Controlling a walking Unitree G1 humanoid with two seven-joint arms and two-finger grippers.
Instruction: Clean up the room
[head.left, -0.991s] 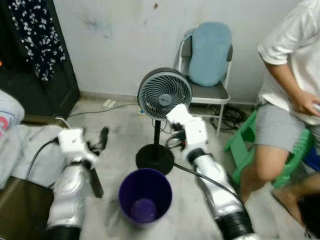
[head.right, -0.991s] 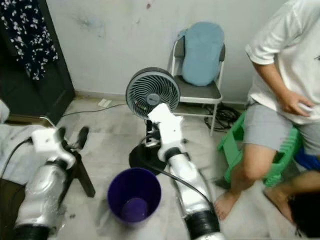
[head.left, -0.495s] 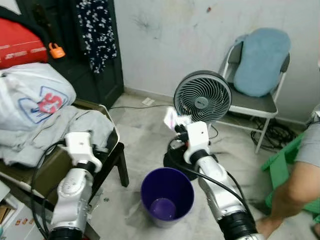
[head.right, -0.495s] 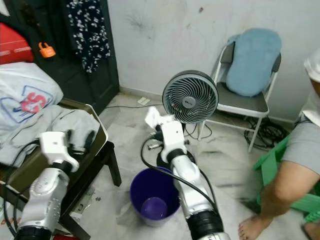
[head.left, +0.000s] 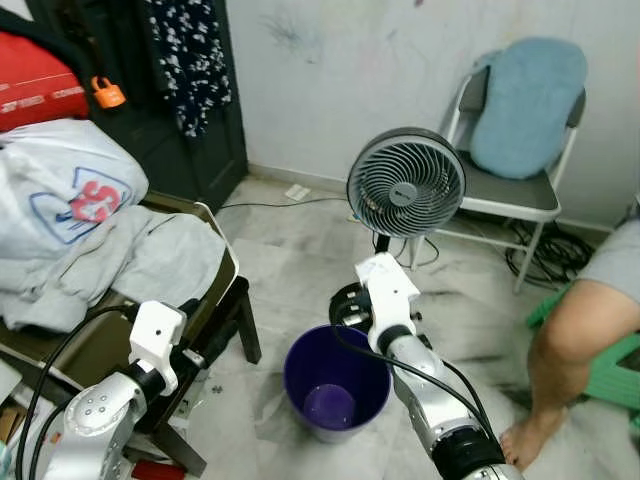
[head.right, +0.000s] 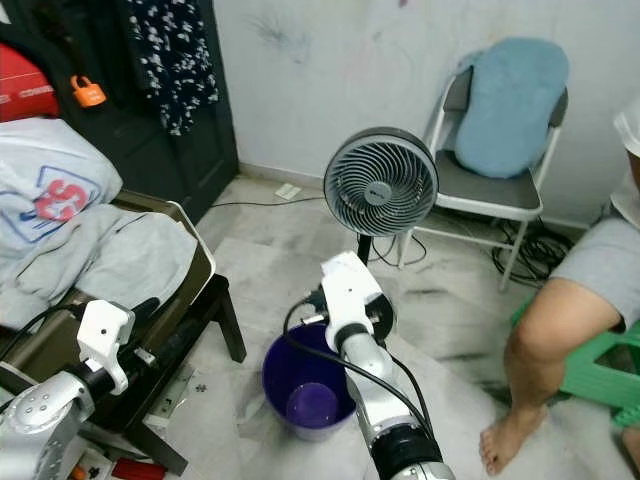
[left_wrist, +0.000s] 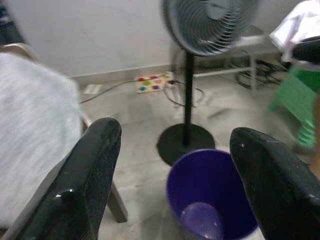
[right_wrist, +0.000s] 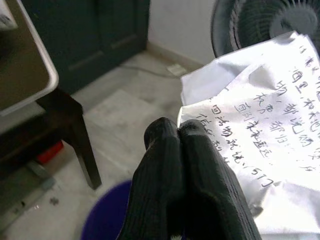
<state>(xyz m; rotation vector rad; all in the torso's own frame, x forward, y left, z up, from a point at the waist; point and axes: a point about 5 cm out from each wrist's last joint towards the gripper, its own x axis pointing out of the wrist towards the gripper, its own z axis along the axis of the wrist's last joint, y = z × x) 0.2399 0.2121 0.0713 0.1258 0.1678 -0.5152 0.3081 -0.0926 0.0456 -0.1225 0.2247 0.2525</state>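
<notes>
Up close, handwritten paper (right_wrist: 260, 135) in right tool (right_wrist: 178, 131), above purple bin (head.left: 336, 377)

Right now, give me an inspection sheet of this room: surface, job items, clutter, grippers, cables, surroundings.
Surface: pale tiled floor, small debris by the table leg.
Job's things: purple bin standing upright on the floor; crumpled handwritten paper pinched in the right gripper above it.
Clutter: grey clothes and a white printed bag heaped on the dark low table; red bag behind.
Grippers: right gripper shut on the paper; left gripper open, holding nothing, near the table edge.
Cables: cord tangle under the folding chair; another cord along the wall.
Surroundings: standing fan, green stool, a seated person's leg.
</notes>
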